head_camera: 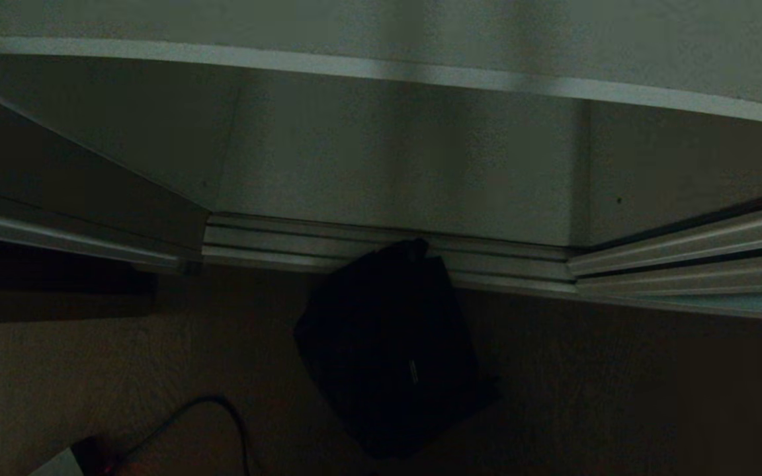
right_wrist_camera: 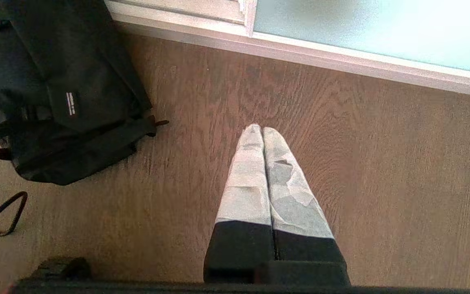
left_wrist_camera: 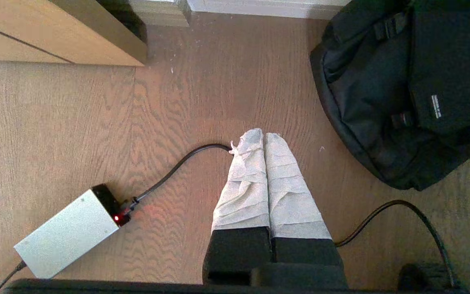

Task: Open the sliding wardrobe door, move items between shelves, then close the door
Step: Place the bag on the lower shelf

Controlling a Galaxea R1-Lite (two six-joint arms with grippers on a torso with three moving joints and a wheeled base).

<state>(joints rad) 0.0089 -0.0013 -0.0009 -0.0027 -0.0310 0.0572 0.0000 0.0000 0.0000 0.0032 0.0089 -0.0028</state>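
Bag: black bag (head_camera: 387,344) on wooden floor (left_wrist_camera: 76,122), touching wardrobe track (head_camera: 381,244) at 12 o'clock.
Left pincer (left_wrist_camera: 263,136): pressed together, empty.
Right pincer (right_wrist_camera: 261,130): pressed together, empty.

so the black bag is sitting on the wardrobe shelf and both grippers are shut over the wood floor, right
Not quite. The black bag lies on the wood floor by the wardrobe's bottom track, not on a shelf; both wrist views show it. The left gripper and right gripper are indeed shut over the floor.
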